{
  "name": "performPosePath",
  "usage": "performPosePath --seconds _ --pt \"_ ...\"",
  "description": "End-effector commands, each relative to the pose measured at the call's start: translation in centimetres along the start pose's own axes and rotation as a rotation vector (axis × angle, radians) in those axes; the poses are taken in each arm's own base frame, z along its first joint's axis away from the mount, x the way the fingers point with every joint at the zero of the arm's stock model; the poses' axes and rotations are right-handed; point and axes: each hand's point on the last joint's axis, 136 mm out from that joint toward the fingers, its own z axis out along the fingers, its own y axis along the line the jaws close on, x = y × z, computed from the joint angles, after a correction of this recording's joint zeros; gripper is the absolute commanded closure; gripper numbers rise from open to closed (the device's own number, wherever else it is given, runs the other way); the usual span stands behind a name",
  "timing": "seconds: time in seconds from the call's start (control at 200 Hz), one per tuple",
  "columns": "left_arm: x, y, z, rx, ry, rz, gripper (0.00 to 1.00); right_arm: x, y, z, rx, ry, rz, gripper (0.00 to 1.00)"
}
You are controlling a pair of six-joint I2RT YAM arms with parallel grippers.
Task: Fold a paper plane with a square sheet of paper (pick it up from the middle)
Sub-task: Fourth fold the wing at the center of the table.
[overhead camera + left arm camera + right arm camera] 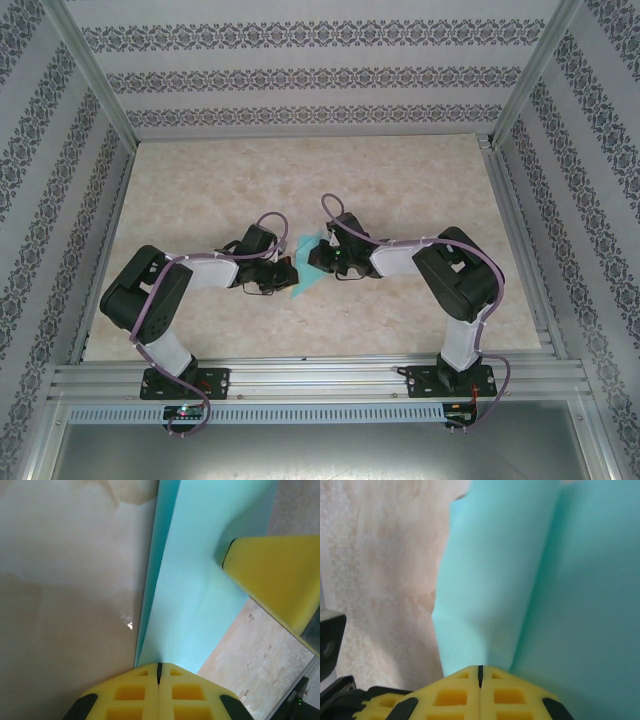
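table [200, 180]: beige marbled top | walls [300, 80]: floral-striped | frame [320, 378]: aluminium rails, near edge

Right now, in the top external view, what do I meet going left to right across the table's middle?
left arm → left gripper → turquoise paper, pinched by both → right gripper → right arm

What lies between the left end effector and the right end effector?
The folded turquoise paper lies between the left end effector and right end effector in the top view; both are shut on it.
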Motion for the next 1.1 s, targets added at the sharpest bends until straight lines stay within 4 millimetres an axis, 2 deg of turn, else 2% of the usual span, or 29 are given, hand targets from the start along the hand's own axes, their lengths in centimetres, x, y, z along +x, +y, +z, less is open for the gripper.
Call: performPosePath --seconds 0.0,0.1,0.21,0.315,0.405,0.53,0.614,1.099 --pt "3.7 7.1 0.7 -0.246 0.094 -0.085 1.00 1.3 2.4 0.0 -0.052 0.055 -0.082 0.97" --pt "3.6 6.9 0.7 -0.242 0.090 -0.083 1.00 2.2 2.8 0.6 -0.046 0.065 -0.097 0.97" --pt "3.5 6.9 0.7 -0.246 0.091 -0.080 1.00 2.9 2.1 1.6 -0.023 0.083 -0.085 0.97" --pt "3.5 7.0 0.5 -0.251 0.091 -0.081 1.00 3.6 0.5 2.7 0.021 0.105 -0.053 0.97" --pt "3.5 7.2 0.3 -0.263 0.084 -0.078 1.00 3.4 -2.5 3.0 0.117 0.072 -0.015 0.97" --pt "3.8 7.5 0.1 -0.278 0.086 -0.081 1.00 2.0 -5.2 2.5 0.175 0.016 0.049 0.96" --pt "4.1 7.9 0.0 -0.287 0.089 -0.083 1.00 0.7 -5.9 1.8 0.201 -0.026 0.049 0.95" --pt "5.5 9.3 -0.4 -0.320 0.103 -0.088 1.00 -6.4 -7.1 0.3 0.187 -0.127 0.098 0.92"
